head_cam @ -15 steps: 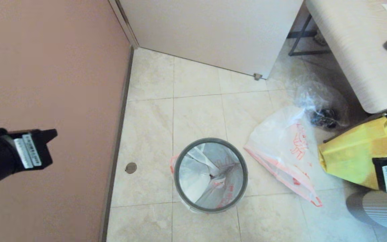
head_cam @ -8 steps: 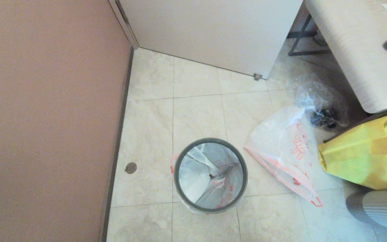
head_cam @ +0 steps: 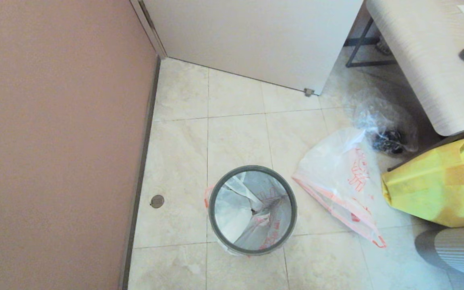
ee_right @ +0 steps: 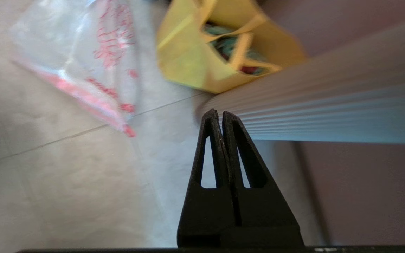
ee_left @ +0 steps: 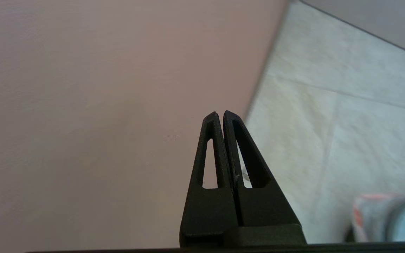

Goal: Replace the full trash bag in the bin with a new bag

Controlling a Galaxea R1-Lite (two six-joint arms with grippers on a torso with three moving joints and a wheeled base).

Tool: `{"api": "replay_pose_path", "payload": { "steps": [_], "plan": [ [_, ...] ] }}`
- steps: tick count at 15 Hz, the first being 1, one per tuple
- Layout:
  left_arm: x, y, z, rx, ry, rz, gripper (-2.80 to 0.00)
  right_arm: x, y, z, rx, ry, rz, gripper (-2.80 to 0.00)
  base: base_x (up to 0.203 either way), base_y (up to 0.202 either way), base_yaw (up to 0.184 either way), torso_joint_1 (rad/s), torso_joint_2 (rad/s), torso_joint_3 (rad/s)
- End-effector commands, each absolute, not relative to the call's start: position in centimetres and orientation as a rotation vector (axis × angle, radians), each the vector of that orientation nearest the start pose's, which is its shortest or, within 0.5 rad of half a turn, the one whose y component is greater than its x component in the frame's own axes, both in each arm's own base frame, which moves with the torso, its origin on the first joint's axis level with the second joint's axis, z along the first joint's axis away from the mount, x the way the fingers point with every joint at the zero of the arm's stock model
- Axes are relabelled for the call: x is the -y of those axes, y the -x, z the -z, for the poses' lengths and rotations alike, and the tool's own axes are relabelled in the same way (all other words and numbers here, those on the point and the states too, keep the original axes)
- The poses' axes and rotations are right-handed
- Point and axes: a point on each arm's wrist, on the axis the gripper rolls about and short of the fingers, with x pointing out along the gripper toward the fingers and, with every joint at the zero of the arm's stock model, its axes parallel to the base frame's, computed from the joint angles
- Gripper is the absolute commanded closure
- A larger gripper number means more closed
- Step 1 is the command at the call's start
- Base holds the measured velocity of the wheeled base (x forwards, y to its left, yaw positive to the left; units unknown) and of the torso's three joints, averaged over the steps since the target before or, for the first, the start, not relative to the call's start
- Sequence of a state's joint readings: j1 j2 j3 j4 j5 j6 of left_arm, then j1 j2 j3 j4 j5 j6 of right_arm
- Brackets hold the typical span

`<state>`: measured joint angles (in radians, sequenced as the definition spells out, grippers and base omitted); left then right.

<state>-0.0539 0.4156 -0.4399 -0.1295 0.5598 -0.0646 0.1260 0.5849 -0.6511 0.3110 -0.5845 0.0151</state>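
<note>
Item: bin (head_cam: 211,207), black, round, grey hoop as rim, standing on the tiled floor near the pink wall (head_cam: 54,141); new bag (head_cam: 252,213) sitting inside it, white film bunching under the hoop, a tab of its pink band (head_cam: 206,198) poking out over the bin's left side; another bag (head_cam: 336,177) lying limp and flat on the floor just to the bin's right, apart from it; clear bag (head_cam: 385,125) and yellow bag (head_cam: 425,189) lying beyond, not part of the job. Left gripper (ee_left: 220,114) hanging beside the wall, out of the head view, fingers pressing fully together and gripping nothing; right gripper (ee_right: 219,112) hanging over the floor near the yellow bag, fingers likewise pressing together, empty. Judged status: swap looking finished, new bag already fitted in the bin and arms withdrawn. Handling note: both sets of fingers needing opening before any approach; the hoop appearing to be pinning the film.
</note>
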Motion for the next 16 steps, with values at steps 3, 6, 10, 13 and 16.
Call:
{"api": "replay_pose_path", "payload": {
  "steps": [3,6,10,13,16],
  "plan": [
    [-1.2,3.3,-19.1,0.218,0.101,-0.513,0.0,1.6,4.0,-20.8,-0.103,0.117,0.469,0.0,0.0,0.0,0.0,0.0,0.0,0.0],
    [-1.0,4.7,-15.1,0.163,0.074,-0.426,0.0,1.3,4.9,-18.1,-0.125,0.144,0.465,0.0,0.0,0.0,0.0,0.0,0.0,0.0],
    [-0.6,3.8,-10.7,0.062,0.088,-0.248,0.0,0.8,5.8,-13.9,-0.105,0.189,0.326,0.0,0.0,0.0,0.0,0.0,0.0,0.0],
    [-0.3,3.0,-8.7,-0.005,0.156,-0.109,0.0,0.4,4.6,-10.7,-0.071,0.125,0.138,0.0,0.0,0.0,0.0,0.0,0.0,0.0],
    [-0.1,2.6,-8.1,-0.012,0.118,-0.034,0.0,0.1,2.8,-8.3,-0.038,0.094,0.015,0.0,0.0,0.0,0.0,0.0,0.0,0.0]
  ]
}}
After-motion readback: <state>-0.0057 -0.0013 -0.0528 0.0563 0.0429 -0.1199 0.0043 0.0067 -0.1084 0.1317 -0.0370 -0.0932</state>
